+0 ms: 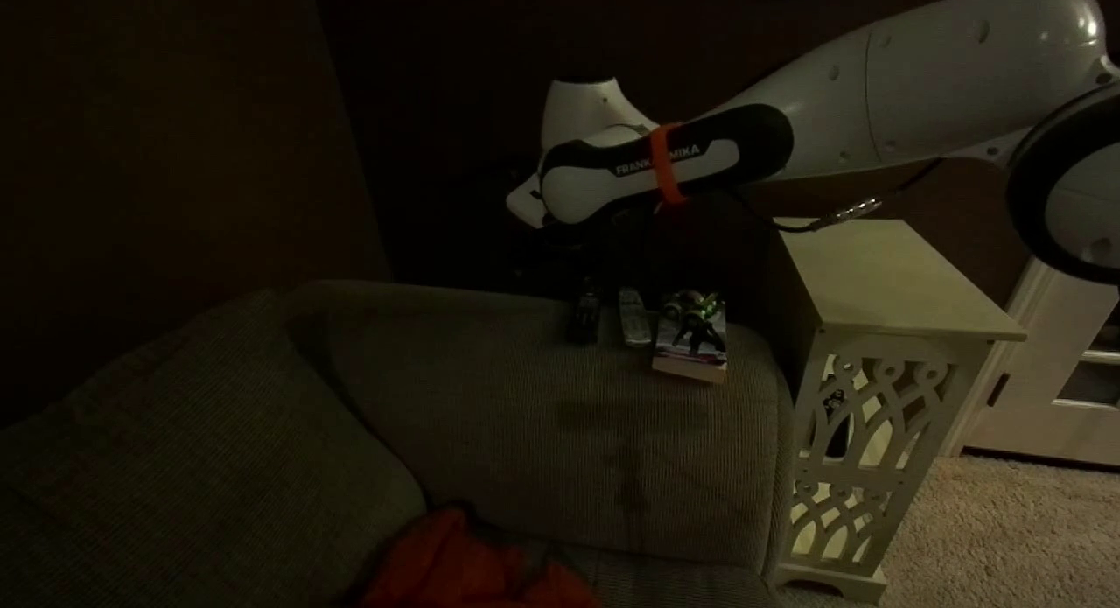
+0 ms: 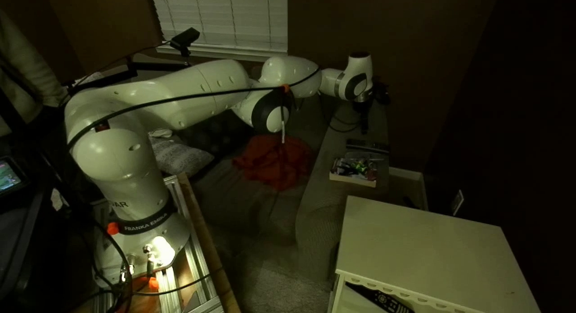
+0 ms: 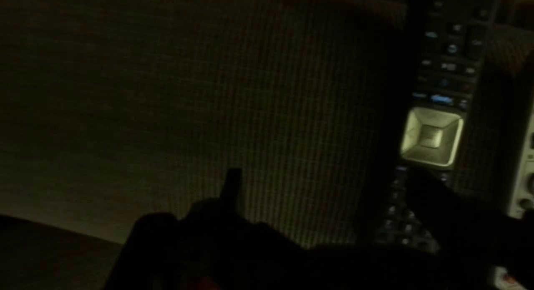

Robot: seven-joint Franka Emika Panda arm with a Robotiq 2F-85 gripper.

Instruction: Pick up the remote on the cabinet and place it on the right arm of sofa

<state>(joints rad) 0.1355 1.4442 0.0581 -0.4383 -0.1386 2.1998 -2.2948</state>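
A slim black remote (image 1: 584,315) lies on the broad right arm of the grey-green sofa (image 1: 490,389). It also shows on the arm in an exterior view (image 2: 366,146) and, with a pale square pad, at the right of the wrist view (image 3: 448,79). My gripper (image 2: 363,121) is low over the arm's far part. In the wrist view my gripper (image 3: 326,172) is open, fingers wide apart with sofa fabric and part of the black remote between them. Its right finger overlaps the remote's lower half; contact cannot be told. The white cabinet (image 1: 892,271) stands at the arm's end, nothing on its top.
A grey remote (image 1: 634,317) and a book or box with a colourful cover (image 1: 691,341) lie beside the black remote. Another black remote (image 2: 380,299) is inside the cabinet, below its top. An orange-red cloth (image 2: 276,162) lies on the seat. Dark walls stand behind.
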